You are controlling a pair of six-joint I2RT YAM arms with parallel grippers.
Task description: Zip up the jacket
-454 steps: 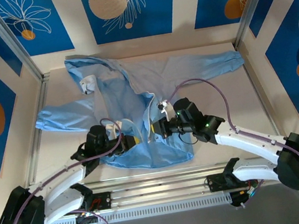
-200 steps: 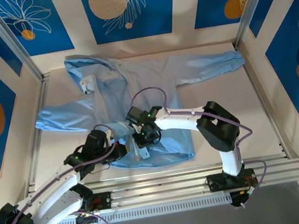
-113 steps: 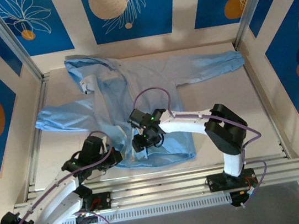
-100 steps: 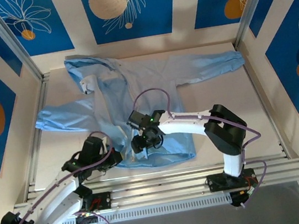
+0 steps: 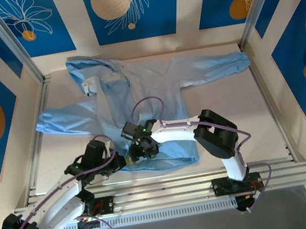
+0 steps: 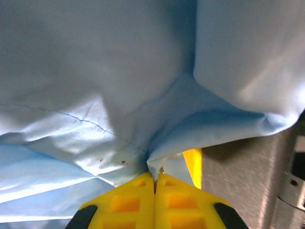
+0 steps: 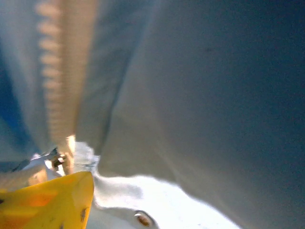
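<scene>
1. the right arm's fingers [image 5: 136, 152] have swung left across the light-blue thin hooded jacket [image 5: 154, 86], which lies spread mid-frame on the desk [image 5: 230, 98], to the low end of its whitish zipper strip [image 7: 64, 71]. they are released.
2. the left arm's fingers [image 6: 153, 183], clenched on the hem, have drawn back toward the lower left.
3. zipping looks not yet begun; the slider probably needs catching next.

Jacket [image 6: 119, 95] fabric in clenched end effector [image 6: 155, 178]

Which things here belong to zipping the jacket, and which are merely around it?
Job: jacket, its zipper strip, left fingers pinching the fabric, right fingers near the zipper.
Merely around: table, blue wall panels, metal rails.
</scene>
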